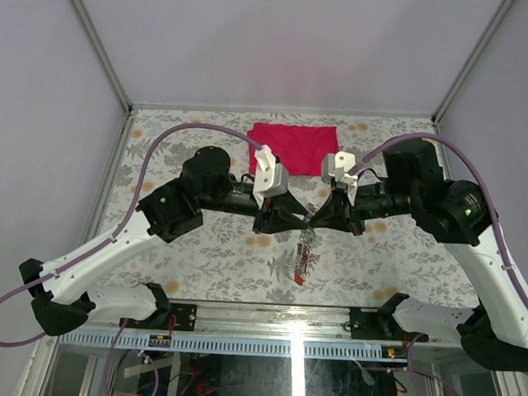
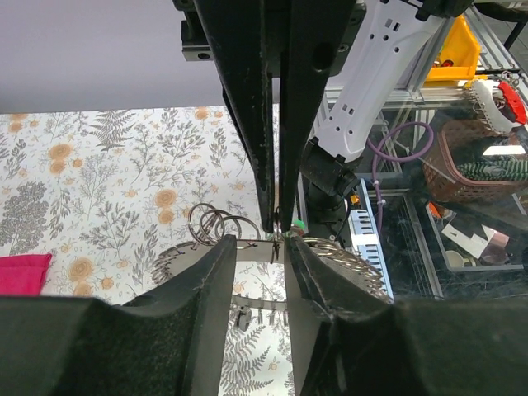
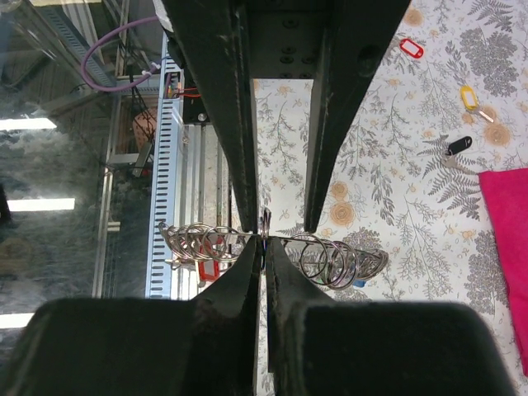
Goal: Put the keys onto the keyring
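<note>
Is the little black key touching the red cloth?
Touching. The right wrist view shows the blade of the black key reaching the red cloth.

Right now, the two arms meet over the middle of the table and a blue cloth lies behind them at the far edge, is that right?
Not quite: the cloth is red, not blue, as the top external view shows. It does lie at the far edge of the table, and the rest of what you said holds.
</note>
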{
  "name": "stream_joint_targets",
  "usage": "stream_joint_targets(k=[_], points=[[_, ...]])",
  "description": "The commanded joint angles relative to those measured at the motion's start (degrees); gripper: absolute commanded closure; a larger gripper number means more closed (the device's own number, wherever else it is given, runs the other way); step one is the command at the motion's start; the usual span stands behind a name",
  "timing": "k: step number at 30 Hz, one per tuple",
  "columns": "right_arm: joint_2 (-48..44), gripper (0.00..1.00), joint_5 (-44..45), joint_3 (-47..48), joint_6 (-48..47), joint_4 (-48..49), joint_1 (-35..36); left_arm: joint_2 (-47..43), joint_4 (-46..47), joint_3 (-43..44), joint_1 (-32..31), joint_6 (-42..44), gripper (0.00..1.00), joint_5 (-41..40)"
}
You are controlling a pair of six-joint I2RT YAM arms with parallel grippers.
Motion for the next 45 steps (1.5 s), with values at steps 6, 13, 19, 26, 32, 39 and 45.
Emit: stream_joint_targets(k=[6,13,19,26,32,39,45], points=[[-0.12,1.0,-1.38,0.98,0.09,5.04,1.38,1.21,0.16,2.67,0.3,0.7,0.81,1.31],[-0.39,1.0,-1.28,0.11,0.29,5.87,1.64,1.61,-1.16,3.67,0.31,1.14,1.0,0.82],[-2.91,0.77,1.75,-2.4,2.68,10.01,1.61,0.89,-0.78,3.65,0.32,0.43,1.0,-3.31],[-12.36,0.55,15.19,-13.44,15.69,27.02,1.61,-1.42,4.5,-0.11,0.37,-2.16,1.0,-8.96],[-18.43,0.54,25.38,-22.25,33.59,36.64,1.61,-3.19,9.67,-3.01,0.52,-4.22,1.0,-12.32],[-21.99,0.53,35.35,-30.81,60.62,44.96,1.65,-4.6,14.61,-5.49,0.87,-7.12,1.0,-14.68],[-24.48,0.52,36.34,-37.54,76.51,53.27,1.64,-5.7,16.64,-7.53,0.88,-8.17,1.0,-17.37]])
